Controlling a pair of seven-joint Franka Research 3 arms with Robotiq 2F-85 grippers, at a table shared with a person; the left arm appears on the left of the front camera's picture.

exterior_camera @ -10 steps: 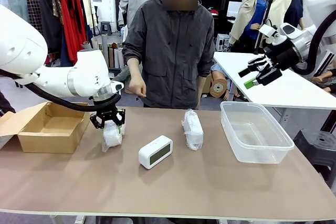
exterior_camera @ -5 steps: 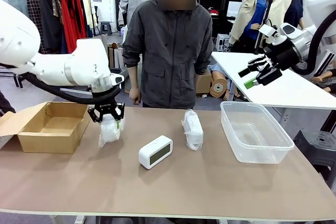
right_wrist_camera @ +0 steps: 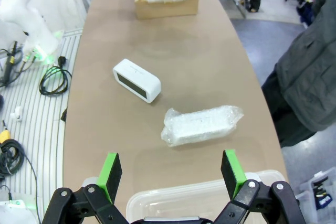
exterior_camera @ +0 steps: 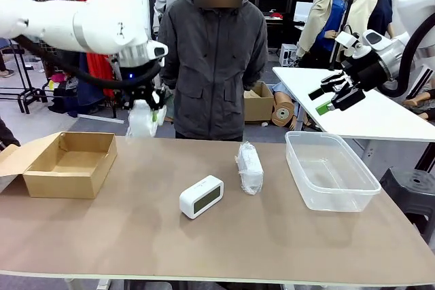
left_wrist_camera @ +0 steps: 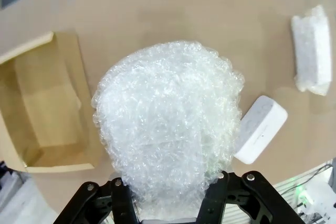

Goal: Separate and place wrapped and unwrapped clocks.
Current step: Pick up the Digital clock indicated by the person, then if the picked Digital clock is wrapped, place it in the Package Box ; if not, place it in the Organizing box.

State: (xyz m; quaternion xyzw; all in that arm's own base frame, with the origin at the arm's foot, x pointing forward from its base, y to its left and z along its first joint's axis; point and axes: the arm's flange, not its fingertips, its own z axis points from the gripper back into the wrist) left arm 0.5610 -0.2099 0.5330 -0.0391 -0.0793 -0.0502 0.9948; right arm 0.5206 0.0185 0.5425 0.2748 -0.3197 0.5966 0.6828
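On the surface (exterior_camera: 217,242), the cardboard box (exterior_camera: 68,168) and the clear tub (exterior_camera: 333,174) both look empty, though the box's near wall hides some of its floor, so nothing is sorted yet. One wrapped clock (exterior_camera: 141,125) hangs in the air near the box, clamped in the left gripper (exterior_camera: 145,102). The other wrapped clock (exterior_camera: 249,166) and the bare clock (exterior_camera: 201,196) lie between box and tub. The right gripper (exterior_camera: 333,96) hovers wide, holding nothing.

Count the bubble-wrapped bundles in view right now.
2. One bundle hangs in the left gripper, in the air near the cardboard box. The other bundle lies on the table between the bare clock and the clear tub. No others seem hidden.
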